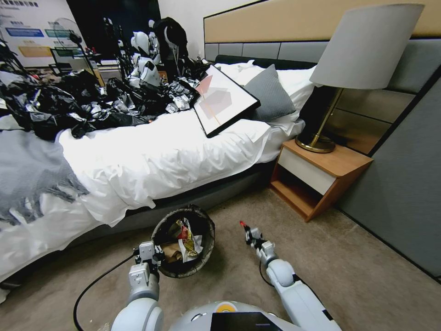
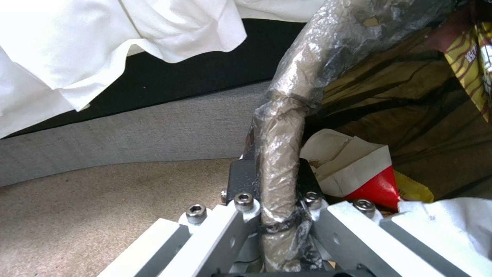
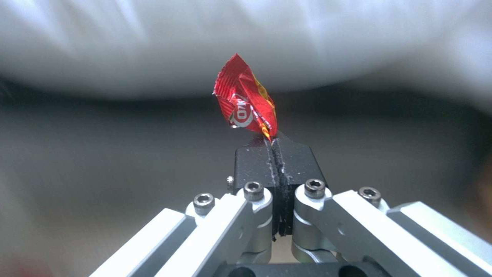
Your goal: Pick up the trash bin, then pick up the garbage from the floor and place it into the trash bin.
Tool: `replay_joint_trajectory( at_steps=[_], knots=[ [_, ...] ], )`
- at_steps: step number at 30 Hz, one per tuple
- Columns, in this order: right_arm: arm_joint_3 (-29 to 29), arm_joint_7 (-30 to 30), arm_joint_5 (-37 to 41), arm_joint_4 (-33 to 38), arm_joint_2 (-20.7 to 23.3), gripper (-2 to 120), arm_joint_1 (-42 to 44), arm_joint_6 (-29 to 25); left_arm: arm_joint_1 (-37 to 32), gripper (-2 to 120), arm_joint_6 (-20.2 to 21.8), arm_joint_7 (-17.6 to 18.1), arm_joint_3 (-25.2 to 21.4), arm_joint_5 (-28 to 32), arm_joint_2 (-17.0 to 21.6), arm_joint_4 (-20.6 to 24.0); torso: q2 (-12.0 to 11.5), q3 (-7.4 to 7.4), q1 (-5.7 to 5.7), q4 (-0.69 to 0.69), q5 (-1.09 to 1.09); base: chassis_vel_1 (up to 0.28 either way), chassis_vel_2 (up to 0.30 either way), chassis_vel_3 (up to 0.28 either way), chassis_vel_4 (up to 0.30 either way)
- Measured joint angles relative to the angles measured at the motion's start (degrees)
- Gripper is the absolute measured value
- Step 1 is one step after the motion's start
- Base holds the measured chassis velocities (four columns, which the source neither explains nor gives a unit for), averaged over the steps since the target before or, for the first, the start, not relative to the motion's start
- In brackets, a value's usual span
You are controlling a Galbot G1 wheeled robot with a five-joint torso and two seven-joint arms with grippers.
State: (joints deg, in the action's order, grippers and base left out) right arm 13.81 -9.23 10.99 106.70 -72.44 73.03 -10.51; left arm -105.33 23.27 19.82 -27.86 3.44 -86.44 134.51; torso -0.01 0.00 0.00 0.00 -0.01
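Two grippers busy: on our left, the left gripper [image 1: 154, 254] clamps the trash bin [image 1: 204, 250] by its bagged rim, beside the bed [image 1: 151, 161]. Rightward, our right gripper [image 3: 276, 148] pinches a red wrapper [image 3: 245, 102], probably a snack packet, above the carpet [image 1: 367, 257].
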Motion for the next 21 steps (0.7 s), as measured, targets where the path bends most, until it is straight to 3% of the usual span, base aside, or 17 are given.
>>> replay_joint_trajectory(
  at_steps=[4, 5, 12, 17, 21],
  knots=[
    [-1.23, -3.13, 2.77, 4.94, 0.41, 0, 0.07, -2.34, -0.09, 0, -0.05, -0.03, 0.15, -0.12, 0.02, -0.13, 0.0, 0.0, 0.0, 0.0, 0.0, 0.0, 0.0, 0.0, 0.0],
    [-2.49, -5.36, 4.62, 8.98, 0.8, 0, 0.37, -3.6, -0.1, 0, -0.16, -0.07, 0.23, -0.25, 0.06, -0.31, 0.0, 0.0, 0.0, 0.0, 0.0, 0.0, 0.0, 0.0, 0.0],
    [-8.69, -6.77, 7.54, 17.01, 3.77, 0, 1.56, -4.35, -0.24, 0, -0.77, -0.26, 0.96, -1.09, 0.09, -0.77, 0.0, 0.0, -0.01, -0.02, 0.01, 0.0, 0.0, 0.0, 0.0],
    [-15.43, -6.77, 8.51, 16.02, 7.45, 0, 0.22, -3.33, -0.3, 0, -0.77, -0.7, 1.69, -1.86, 0.0, -0.88, 0.0, 0.0, 0.0, -0.01, 0.0, 0.0, 0.0, 0.0, 0.0],
    [-20.3, -6.04, 7.26, 12.84, 7.83, 0, -1.37, -3.05, -0.48, 0, -0.77, -0.86, 1.87, -2.25, -0.11, -1.05, 0.0, 0.0, 0.0, 0.0, 0.0, 0.0, 0.0, 0.0, 0.0]
  ],
)
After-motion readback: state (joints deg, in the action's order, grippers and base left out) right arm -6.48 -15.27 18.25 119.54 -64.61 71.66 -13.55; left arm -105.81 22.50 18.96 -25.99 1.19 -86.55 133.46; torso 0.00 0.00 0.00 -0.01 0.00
